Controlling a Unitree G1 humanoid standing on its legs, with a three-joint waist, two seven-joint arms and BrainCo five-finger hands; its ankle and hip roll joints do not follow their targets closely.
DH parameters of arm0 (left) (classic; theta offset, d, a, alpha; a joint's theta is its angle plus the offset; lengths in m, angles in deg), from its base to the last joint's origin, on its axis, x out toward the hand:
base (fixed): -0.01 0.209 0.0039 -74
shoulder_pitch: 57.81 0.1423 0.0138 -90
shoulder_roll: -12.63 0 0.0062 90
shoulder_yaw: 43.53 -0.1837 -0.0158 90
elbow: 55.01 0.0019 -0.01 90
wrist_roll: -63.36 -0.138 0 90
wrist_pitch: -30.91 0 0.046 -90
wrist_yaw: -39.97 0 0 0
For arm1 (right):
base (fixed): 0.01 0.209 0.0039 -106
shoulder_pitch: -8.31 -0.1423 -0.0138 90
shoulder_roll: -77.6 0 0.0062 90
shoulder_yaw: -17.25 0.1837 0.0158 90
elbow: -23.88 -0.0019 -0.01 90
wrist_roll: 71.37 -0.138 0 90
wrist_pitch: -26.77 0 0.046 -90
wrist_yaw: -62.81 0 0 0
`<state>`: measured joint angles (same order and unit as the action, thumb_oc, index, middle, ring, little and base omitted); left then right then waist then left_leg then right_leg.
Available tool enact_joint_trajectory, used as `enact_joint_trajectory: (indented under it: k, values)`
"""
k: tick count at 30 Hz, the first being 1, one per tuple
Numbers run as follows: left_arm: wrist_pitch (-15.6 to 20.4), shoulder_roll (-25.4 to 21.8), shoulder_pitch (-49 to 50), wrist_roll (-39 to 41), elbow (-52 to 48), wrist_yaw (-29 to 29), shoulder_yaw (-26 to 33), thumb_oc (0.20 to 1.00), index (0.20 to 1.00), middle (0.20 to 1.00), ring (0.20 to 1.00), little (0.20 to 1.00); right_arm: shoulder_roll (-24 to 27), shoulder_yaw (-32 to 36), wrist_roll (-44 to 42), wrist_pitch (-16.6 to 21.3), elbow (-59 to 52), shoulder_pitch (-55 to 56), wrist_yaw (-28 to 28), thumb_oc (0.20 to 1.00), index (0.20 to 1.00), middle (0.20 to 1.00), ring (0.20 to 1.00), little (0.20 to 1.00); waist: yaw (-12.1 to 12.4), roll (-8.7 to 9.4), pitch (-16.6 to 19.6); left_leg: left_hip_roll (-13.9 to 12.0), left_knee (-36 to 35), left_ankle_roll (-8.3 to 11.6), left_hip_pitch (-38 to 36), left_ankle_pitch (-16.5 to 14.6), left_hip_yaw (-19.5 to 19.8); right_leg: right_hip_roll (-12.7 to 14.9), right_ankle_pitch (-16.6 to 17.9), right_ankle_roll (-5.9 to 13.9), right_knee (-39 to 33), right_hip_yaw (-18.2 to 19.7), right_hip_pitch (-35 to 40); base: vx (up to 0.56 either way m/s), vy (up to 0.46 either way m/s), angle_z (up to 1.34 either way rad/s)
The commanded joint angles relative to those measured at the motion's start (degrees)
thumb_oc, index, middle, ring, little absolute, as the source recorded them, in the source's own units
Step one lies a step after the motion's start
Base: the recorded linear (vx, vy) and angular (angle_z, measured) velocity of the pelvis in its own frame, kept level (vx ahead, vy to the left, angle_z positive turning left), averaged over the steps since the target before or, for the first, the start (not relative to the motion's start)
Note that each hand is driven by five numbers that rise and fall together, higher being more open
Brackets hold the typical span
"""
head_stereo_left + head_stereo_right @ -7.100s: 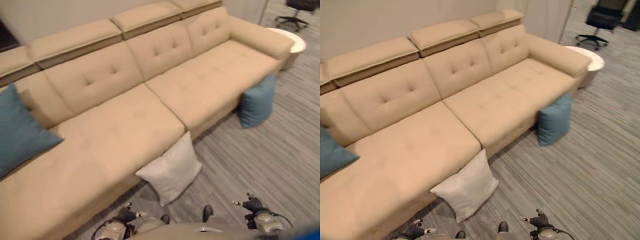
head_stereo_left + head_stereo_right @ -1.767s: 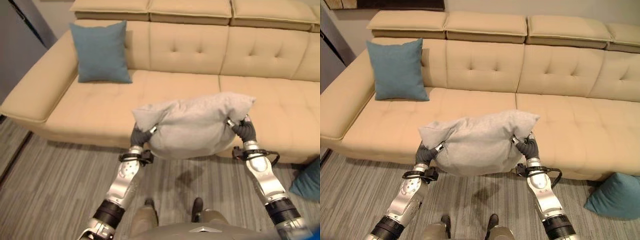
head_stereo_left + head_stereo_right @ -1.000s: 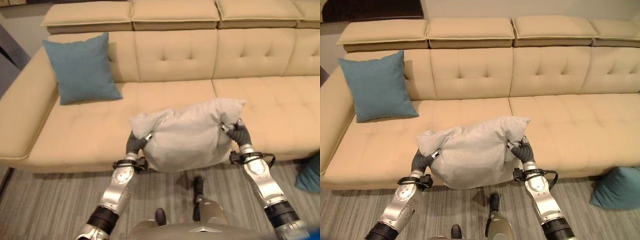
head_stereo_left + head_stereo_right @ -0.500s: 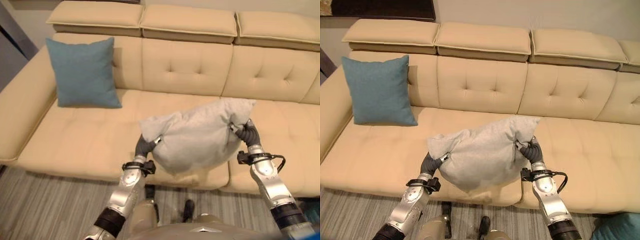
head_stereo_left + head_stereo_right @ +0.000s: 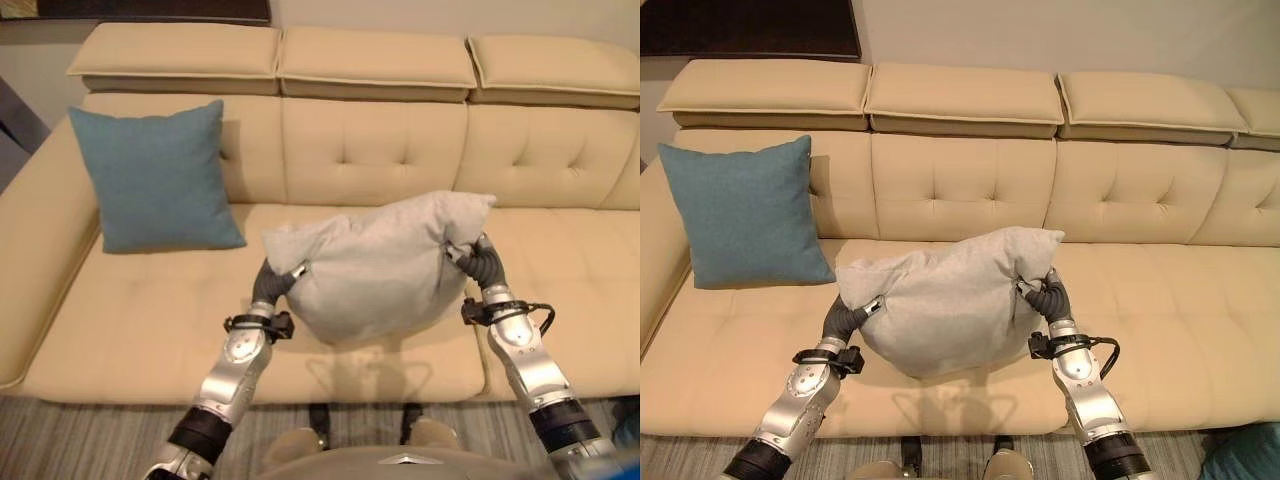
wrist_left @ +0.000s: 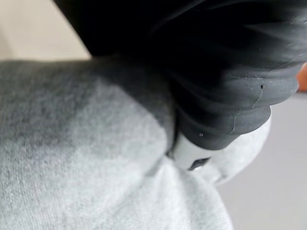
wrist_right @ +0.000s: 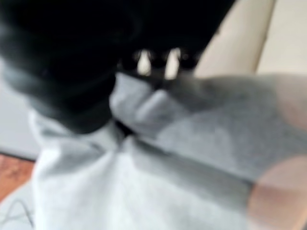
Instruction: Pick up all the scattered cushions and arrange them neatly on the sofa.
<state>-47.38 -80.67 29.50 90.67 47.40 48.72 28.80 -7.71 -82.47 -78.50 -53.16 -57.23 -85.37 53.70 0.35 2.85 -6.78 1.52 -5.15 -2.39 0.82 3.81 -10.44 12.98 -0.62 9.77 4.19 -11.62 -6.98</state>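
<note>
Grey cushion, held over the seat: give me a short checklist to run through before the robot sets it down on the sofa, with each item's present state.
1. Left hand grips the grey cushion: ok, its end is bunched at the hand.
2. Right hand grips the other end: ok.
3. Cushion is over the sofa seat, not the floor: ok.
4. Seat under and behind the cushion is free: ok as far as visible; the part right under it is hidden.
5. Teal cushion stands apart, leaning on the backrest to the robot's left: ok.
6. Cushion is level: ok, both ends are at about the same height.
</note>
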Motion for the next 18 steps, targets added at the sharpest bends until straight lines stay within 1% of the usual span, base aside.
enact_joint_trajectory:
  k: [1,4,5,9,11,12,13,14,15,18]
  values:
    - [5.52,2.88,-5.13,-3.95,-4.46,-0.87,-0.07,0.2,0.2,0.2,0.2,0.2,0.58,2.5,-0.43,4.63,-2.0,-5.66,-0.59,0.2,0.2,0.2,0.2,0.2,-0.04,0.0,4.49,-2.74,1.45,4.98,-0.6,-4.18,0.98,-3.55,1.62,0.77,-4.04,-1.59,7.14,0.16,-0.081,0.23]
    - [5.41,3.16,-6.22,-4.59,-4.44,-0.61,-0.53,0.2,0.2,0.2,0.2,0.2,1.03,2.79,-0.43,4.45,-2.04,-5.33,-0.64,0.2,0.2,0.2,0.2,0.2,-0.39,-0.15,4.88,-2.97,0.88,5.47,-1.54,-4.04,1.45,-3.92,1.48,0.56,-5.19,-2.65,8.84,0.11,-0.067,0.14]
    - [5.33,3.17,-6.96,-5.19,-4.45,-0.43,-0.57,0.2,0.2,0.2,0.2,0.2,1.24,3.03,-0.26,4.4,-2.02,-5.07,-0.68,0.2,0.2,0.2,0.2,0.2,-0.59,-0.29,5.29,-3.08,0.53,5.95,-2.15,-4.02,1.64,-4.07,1.35,0.46,-6.28,-3.59,10.14,0.09,-0.044,0.13]
    - [5.29,3.12,-8.66,-5.96,-4.3,0.31,-0.71,0.2,0.2,0.2,0.2,0.2,1.39,3.34,0.05,4.54,-2.41,-5.68,-1.28,0.2,0.2,0.2,0.2,0.2,-0.94,-0.56,5.47,-3.41,0.15,6.45,-2.88,-4.15,1.72,-4.42,1.33,0.4,-7.64,-4.22,11.51,0.08,-0.038,0.15]
    - [5.52,2.99,-12.56,-6.33,-2.86,2.07,-1.29,0.2,0.2,0.2,0.2,0.2,1.92,2.71,0.57,4.74,-2.23,-8.65,-2.85,0.2,0.2,0.2,0.2,0.2,-1.17,-0.75,5.18,-3.66,0.15,6.67,-2.95,-4.26,1.51,-4.58,1.39,0.37,-7.93,-4.75,11.51,0.01,-0.044,0.08]
    - [5.88,2.7,-19.57,-6.38,-0.09,5.52,-2.29,0.2,0.2,0.2,0.2,0.2,2.01,0.46,0.52,4.96,-0.95,-15.44,-5.24,0.2,0.2,0.2,0.2,0.2,-1.29,-0.94,3.64,-3.9,0.15,6.72,-2.08,-4.13,1.45,-4.7,1.69,0.35,-7.95,-4.47,10.4,-0.06,-0.032,0.11]
    - [5.93,2.71,-19.81,-6.38,0.04,5.55,-2.24,0.2,0.2,0.2,0.2,0.2,2.02,0.44,0.51,5.01,-0.79,-15.71,-5.27,0.2,0.2,0.2,0.2,0.2,-1.3,-0.95,3.5,-3.91,0.15,6.72,-2.05,-4.12,1.43,-4.7,1.69,0.35,-7.9,-4.45,10.34,-0.23,-0.044,0.13]
    - [6.56,1.94,-25.46,-6.48,1.58,8.26,-2.82,0.2,0.2,0.2,0.2,0.2,1.48,-1.62,-0.29,5.08,0.86,-21.58,-6.84,0.2,0.2,0.2,0.2,0.2,-0.91,-0.87,1.15,-4.07,0.57,6.57,0.23,-3.6,2.32,-4.82,2.1,0.31,-7.38,-3.68,7.55,-0.24,-0.021,0.04]
    - [6.97,1.52,-28.63,-6.59,2.65,9.61,-2.98,0.2,0.2,0.2,0.2,0.2,1.09,-2.59,-0.56,5.37,1.92,-25.27,-7.72,0.2,0.2,0.2,0.2,0.2,-0.63,-0.87,0.27,-4.13,0.99,6.49,2.09,-3.25,2.97,-4.95,2.28,0.22,-6.9,-2.85,5.47,-0.3,-0.021,-0.08]
    - [8.08,-0.24,-36.38,-5.89,5.56,12.53,-3.77,0.2,0.2,0.2,0.2,0.2,1.52,-4.59,-1.31,5.64,5.22,-33.02,-10.23,0.2,0.2,0.2,0.2,0.2,0.0,-1.11,-0.73,-4.16,1.21,6.44,6.46,-2.24,4.63,-5.3,3.08,0.12,-6.3,-1.67,0.86,-0.15,0.005,-0.15]
